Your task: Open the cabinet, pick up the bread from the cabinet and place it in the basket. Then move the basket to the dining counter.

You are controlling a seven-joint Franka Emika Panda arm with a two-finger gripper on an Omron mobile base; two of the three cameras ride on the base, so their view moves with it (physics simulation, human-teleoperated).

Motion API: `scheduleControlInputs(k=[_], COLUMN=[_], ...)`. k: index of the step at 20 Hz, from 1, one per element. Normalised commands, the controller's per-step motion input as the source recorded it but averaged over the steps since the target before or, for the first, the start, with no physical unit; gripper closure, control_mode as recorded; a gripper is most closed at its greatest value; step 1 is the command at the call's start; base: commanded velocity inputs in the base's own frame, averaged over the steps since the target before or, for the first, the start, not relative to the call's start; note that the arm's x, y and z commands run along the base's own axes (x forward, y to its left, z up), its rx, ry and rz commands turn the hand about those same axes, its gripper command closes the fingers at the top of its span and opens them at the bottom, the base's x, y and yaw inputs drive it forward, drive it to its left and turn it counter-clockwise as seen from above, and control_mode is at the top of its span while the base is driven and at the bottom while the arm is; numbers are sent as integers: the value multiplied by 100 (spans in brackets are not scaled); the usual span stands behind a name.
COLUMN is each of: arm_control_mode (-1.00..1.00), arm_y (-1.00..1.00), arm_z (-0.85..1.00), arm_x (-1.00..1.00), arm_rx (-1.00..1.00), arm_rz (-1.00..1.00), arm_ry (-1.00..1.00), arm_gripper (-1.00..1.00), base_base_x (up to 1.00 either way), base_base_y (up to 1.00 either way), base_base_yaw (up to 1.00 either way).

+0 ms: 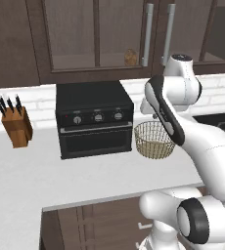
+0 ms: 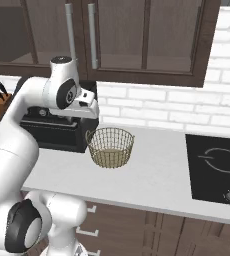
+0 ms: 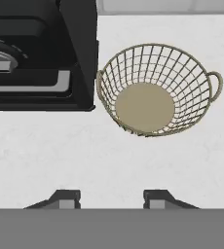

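The cabinet (image 1: 97, 73) hangs above the black oven, both glass doors shut, with its silver bar handle (image 1: 148, 34) upright. The bread (image 1: 130, 57) lies inside behind the glass, low on the shelf near the handle. The basket (image 1: 154, 139) (image 2: 110, 147) (image 3: 155, 90) stands empty on the white worktop, just right of the oven. My gripper (image 3: 111, 199) points straight down over the worktop a little in front of the basket, open, with only bare counter between its fingertips. The dining counter is out of view.
The black oven (image 1: 94, 118) (image 3: 36, 53) sits against the basket's left side. A wooden knife block (image 1: 16, 124) stands at the far left. A black cooktop (image 2: 217, 165) is set into the worktop at the right. Low brown drawers run under the counter edge.
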Motion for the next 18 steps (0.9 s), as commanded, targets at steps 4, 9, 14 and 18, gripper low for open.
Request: scheduleControlInputs(k=[4,9,14,18], arm_control_mode=[-100,-100,-100,-100], arm_y=[-4,-6,0,-8], arm_z=[-2,3,60,84], arm_x=[-30,-53,-31,0], arm_rx=[0,0,0,0], arm_rz=[0,0,0,0], arm_ry=[-2,-37,-41,-17], arm_gripper=[-100,-100,-100,-100], base_base_x=[0,0,0,0], base_base_y=[0,0,0,0], base_base_yaw=[0,0,0,0])
